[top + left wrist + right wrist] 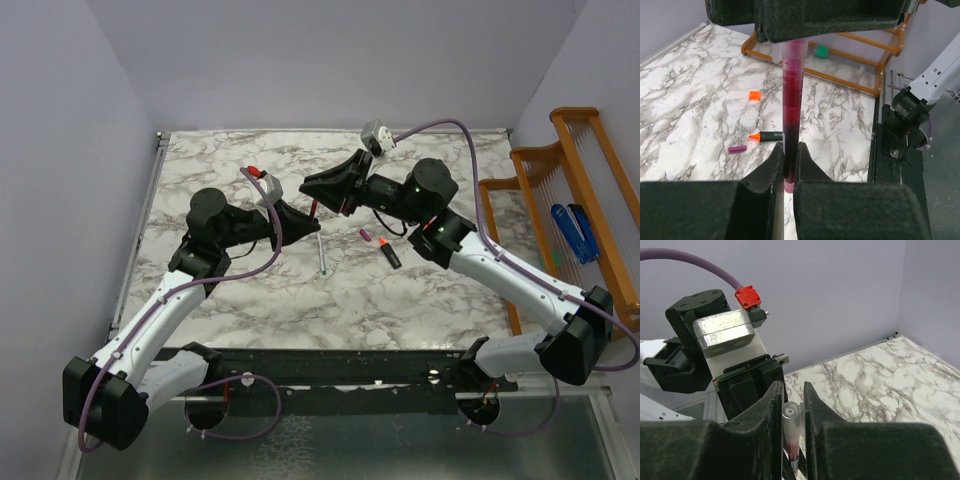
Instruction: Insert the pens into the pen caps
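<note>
Left gripper (790, 151): jaws pressed together on the lower barrel of the red-pink pen (791, 100), holding it off the marble table (420, 290). Right gripper (793, 388): fingers nipped in on the same pen's far, clear-tipped end. Contact looks like a pinch, though how firmly it grips is hard to read from the wrist view.

Reason for the 2-handed hold, as judged: one arm steadies the barrel while the other works the end, with the 2 grippers facing each other above mid-table. Whether that clear tip is a cap or part of the pen, I cannot tell.

Count, pens: 3.
- 1 red-pink, held in the air between the grippers.
- 1 silver-grey pen (321, 256), flat on the table just near of the grippers.
- 1 black marker (771, 136), orange end showing, flat on the table.

Count, caps: 3, all loose.
- magenta cap (737, 149), just beside the marker.
- orange cap (755, 95), farther off, apart from both.
- green cap, by the wooden rack.

No cap sits on a pen yet.
</note>
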`<state>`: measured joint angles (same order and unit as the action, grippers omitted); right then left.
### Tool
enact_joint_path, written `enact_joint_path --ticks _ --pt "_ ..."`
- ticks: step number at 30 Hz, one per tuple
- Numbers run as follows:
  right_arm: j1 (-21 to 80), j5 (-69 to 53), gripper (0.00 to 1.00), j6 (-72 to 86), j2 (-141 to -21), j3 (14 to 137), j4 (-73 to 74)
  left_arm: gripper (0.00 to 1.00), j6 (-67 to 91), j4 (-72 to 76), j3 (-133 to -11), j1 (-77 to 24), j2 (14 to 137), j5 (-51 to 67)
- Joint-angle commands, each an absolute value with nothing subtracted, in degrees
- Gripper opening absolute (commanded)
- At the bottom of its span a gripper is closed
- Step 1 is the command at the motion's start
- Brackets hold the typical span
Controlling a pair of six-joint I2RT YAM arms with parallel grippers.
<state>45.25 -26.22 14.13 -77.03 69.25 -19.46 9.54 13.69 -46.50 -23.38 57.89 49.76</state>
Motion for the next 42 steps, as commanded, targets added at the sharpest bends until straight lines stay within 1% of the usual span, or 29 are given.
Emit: enact_joint_path --ticks 1,13,30,42 --pt "46.4 -33.6 0.01 15.3 -79.5 63.7 -7.1 0.0 10.2 27.1 -53.7 -23.2 55.4 44.1" --pt "47.4 -34.0 0.0 16.7 -80.1 60.5 -8.1 0.0 13.0 31.0 -55.3 -23.2 55.7 44.0" --pt "48.7 -34.1 0.01 17.6 -81.3 59.0 -8.6 0.0 11.6 31.6 -55.5 -23.2 54.8 39.4" --pt "49.3 -33.9 0.01 17.6 -81.9 57.2 -8.5 0.0 10.9 31.7 -57.2 -23.2 55.0 38.6"
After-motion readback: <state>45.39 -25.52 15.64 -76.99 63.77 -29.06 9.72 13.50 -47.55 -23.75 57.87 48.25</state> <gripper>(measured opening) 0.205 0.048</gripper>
